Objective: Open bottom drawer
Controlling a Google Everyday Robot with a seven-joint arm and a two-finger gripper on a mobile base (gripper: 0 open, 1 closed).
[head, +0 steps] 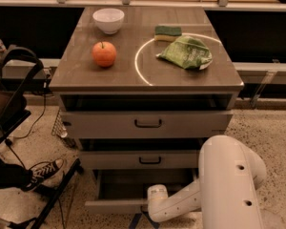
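The bottom drawer [115, 206] is the lowest of three pale drawers and stands pulled out toward me, with its grey inside [143, 181] showing. Its handle is hidden behind my arm. My white arm comes in from the lower right, and its wrist [157, 202] sits over the drawer's front panel. My gripper [142, 220] is at the bottom edge of the view, just in front of the panel's centre, and is mostly cut off.
The middle drawer [148, 160] and top drawer [148, 123] also stand slightly out. On the cabinet top [76, 75] are an orange-red fruit [104, 54], a white bowl [108, 20], a sponge [168, 31] and a green bag [186, 52]. A black chair [14, 104] and a shoe [43, 171] are at left.
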